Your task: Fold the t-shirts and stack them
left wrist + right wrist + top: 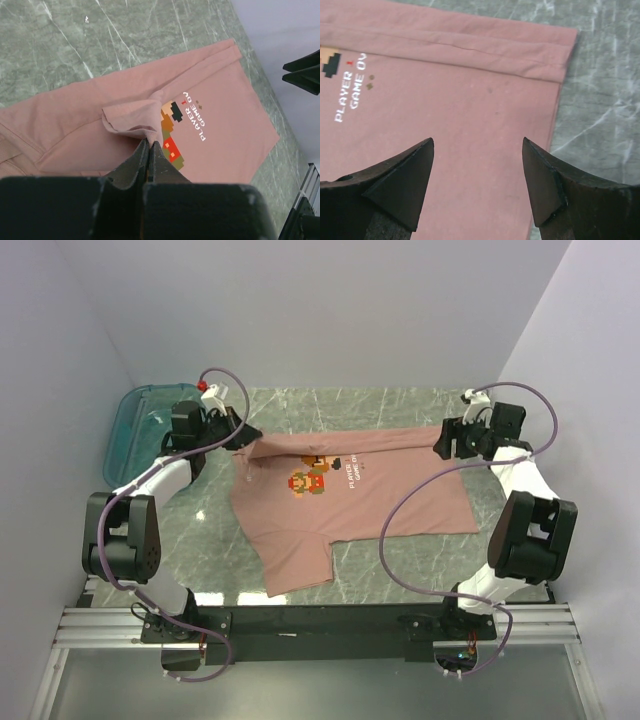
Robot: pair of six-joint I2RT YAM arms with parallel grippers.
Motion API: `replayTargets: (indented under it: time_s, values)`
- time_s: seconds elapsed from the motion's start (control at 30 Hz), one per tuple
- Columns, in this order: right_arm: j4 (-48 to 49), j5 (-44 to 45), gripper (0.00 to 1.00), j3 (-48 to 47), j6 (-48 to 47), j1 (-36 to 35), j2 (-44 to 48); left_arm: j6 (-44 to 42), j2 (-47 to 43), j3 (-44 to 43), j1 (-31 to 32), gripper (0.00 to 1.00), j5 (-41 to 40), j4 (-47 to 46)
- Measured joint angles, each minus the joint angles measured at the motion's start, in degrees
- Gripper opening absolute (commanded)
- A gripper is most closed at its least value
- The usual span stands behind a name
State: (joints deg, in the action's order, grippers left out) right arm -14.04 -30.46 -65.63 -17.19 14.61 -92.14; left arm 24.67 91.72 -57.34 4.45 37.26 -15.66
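Green marble table (400, 405), white walls. The salmon-pink t-shirt (340, 510) lies centre frame, long axis left to right. The left gripper (149, 144), pressed together, pinches a raised fold at its upper left. The right gripper (477, 142), spread, hovers over the upper-right hem corner, holding nothing.

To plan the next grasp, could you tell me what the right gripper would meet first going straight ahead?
Most likely the t-shirt, on plain pink fabric just inside its edge. The open right gripper points at it with nothing between.
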Motion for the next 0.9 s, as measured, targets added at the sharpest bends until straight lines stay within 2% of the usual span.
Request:
replayTargets:
  time_s: [0.23,0.33,0.4,0.47,0.53,0.6,0.63,0.67,0.73,0.8,0.9]
  values:
    - [-1.0,-2.5,0.78,2.5,0.5,0.0,3.0,-1.9,0.0,0.6,0.9,0.06,-0.1,3.3]
    - [-1.3,-3.0,0.78,3.1,0.8,0.0,3.3,-3.6,0.0,0.7,1.4,0.15,-0.2,6.6]
    - [-1.4,-3.3,0.78,3.3,0.9,0.0,3.3,-5.2,-0.2,0.7,1.6,0.34,-0.1,9.5]
    - [-1.5,-3.5,0.78,3.4,1.1,0.0,3.4,-7.1,-0.7,0.9,1.8,0.49,0.1,12.7]
    - [-1.5,-3.7,0.78,3.7,1.2,0.1,3.9,-8.9,-2.6,1.7,2.1,0.51,-0.1,16.2]
    - [-1.6,-4.2,0.78,4.1,1.3,0.2,4.8,-10.3,-6.4,3.6,2.4,0.58,-0.3,18.9]
    - [-1.7,-4.3,0.78,4.2,1.3,0.3,5.0,-10.8,-9.3,4.9,2.5,0.62,-0.7,19.9]
    - [-1.7,-4.6,0.78,4.3,1.3,0.3,5.3,-11.3,-12.7,6.3,2.5,0.71,-1.4,20.5]
    - [-1.6,-5.1,0.78,4.3,1.3,0.4,5.5,-11.7,-18.6,8.1,2.6,0.75,-2.9,20.5]
    - [-1.8,-5.6,0.78,4.3,1.3,0.5,5.5,-11.5,-22.7,8.5,2.7,0.74,-4.7,19.3]
    - [-2.0,-6.6,0.78,4.3,1.3,0.6,5.5,-11.5,-20.8,6.4,2.7,0.7,-5.6,18.3]
